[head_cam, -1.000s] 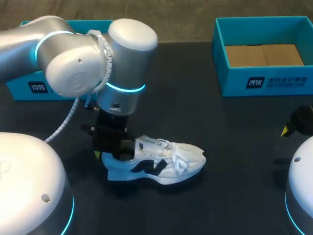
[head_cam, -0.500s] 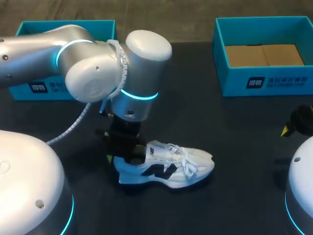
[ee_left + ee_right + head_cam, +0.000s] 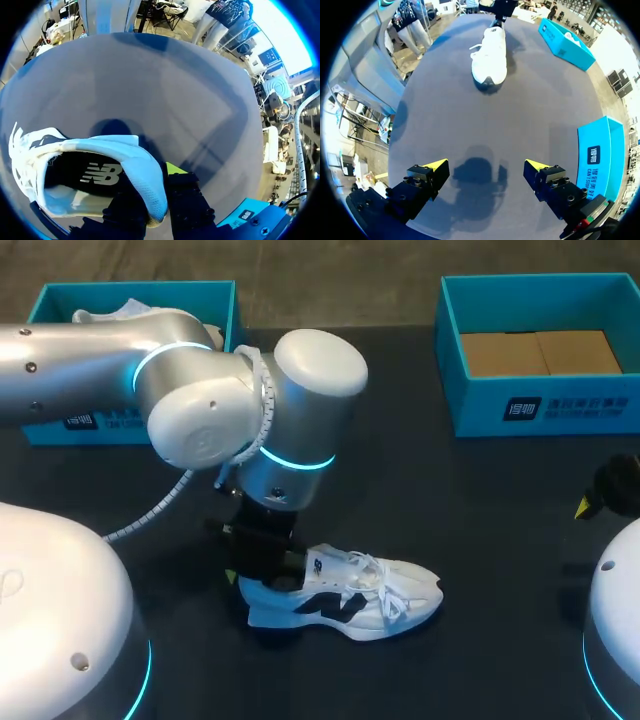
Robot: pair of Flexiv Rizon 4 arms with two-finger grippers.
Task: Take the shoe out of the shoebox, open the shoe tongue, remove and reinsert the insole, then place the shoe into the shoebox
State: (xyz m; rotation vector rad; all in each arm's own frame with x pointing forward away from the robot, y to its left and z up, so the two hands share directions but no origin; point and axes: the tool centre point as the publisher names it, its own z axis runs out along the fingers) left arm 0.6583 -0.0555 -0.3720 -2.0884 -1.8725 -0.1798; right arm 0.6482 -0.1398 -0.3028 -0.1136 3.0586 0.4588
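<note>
**Head view, then each wrist: shoe lies heel-left and toe-right, pinned at the heel**

Head view: the shoe point(image 3: 350, 590) rests on its sole on the dark surface point(image 3: 430, 470). Its long axis runs across, heel toward my left side and toe toward my right. The left hand point(image 3: 262, 572) comes down onto the heel. The right hand point(image 3: 600, 495) sits at the surface's right edge, well apart from the toe. The left shoebox point(image 3: 140, 286) and right shoebox point(image 3: 540, 405) stand at the far side, both well apart from the shoe.

Left wrist view: the left hand point(image 3: 155, 197) straddles the heel wall of the shoe point(image 3: 90, 170). One finger, its yellow tip showing, is outside, and the other is down inside the opening. The wall is pinched between them, so this hand is closed narrowly on the heel. The laces and tongue lie ahead of it, at the shoe's other end.

Right wrist view: the right hand point(image 3: 484, 167) has its fingers spread wide with nothing between them. The shoe point(image 3: 489, 60) lies straight ahead and well apart, toe pointing at this hand. The left hand point(image 3: 499, 15) is at its far end.

The left hand is nearer but taken up with anchoring the heel. The free right hand would likely have to come in over the toe, along the shoe's axis, to reach the tongue.
</note>
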